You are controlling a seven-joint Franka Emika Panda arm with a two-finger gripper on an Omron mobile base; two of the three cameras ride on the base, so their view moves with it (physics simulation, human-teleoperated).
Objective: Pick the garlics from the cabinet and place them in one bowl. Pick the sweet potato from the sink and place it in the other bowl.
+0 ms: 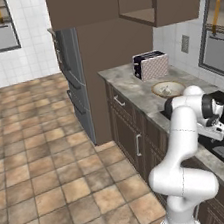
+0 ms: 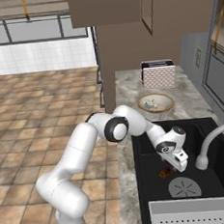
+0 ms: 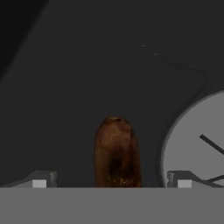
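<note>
The sweet potato (image 3: 117, 151), a brownish-orange lump, lies on the black floor of the sink (image 2: 154, 177), seen small in the right base view as sweet potato (image 2: 164, 173). My gripper (image 3: 111, 180) hangs low inside the basin, open, one fingertip on each side of the sweet potato and apart from it. On the counter stands the tan bowl (image 2: 168, 106) with the off-white garlics (image 2: 154, 103) in it. The dark brown cabinet (image 1: 169, 0) hangs above that counter. The other bowl is out of view.
A toaster (image 2: 158, 74) stands behind the tan bowl. The round grey drain (image 3: 197, 144) is just right of the sweet potato. A curved silver faucet (image 2: 211, 140) arches over the sink's right side, and a grey perforated tray (image 2: 196, 212) sits at its near end. The fridge (image 1: 75, 84) closes the counter's far end.
</note>
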